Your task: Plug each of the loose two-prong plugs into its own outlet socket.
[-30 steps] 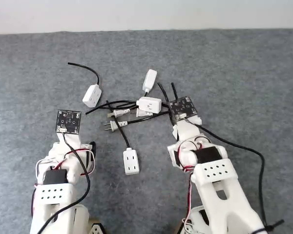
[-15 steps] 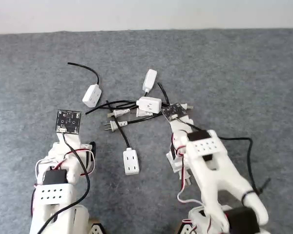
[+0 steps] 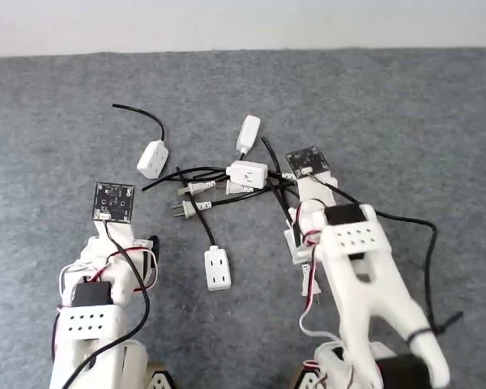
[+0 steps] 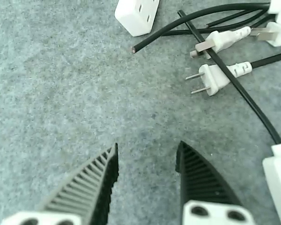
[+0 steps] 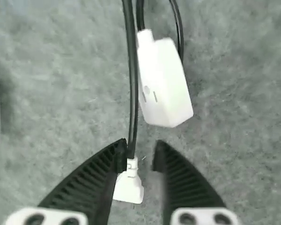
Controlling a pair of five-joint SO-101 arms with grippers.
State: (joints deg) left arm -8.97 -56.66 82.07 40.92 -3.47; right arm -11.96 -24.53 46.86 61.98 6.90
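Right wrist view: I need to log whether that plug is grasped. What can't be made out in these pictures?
Right wrist view: a white plug sits between the fingers of the right gripper. Its prongs are hidden against one finger, and whether it is lifted is unclear.
High view: the wrist covers that gripper.
Left wrist view: an outlet socket is cut off by the edge.

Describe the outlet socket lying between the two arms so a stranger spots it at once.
On the grey carpet, find the tangle of black cords in the middle. One cord runs out of it toward the near edge and ends in a white outlet socket. It alone lies between the left arm and the right arm, slots facing up.
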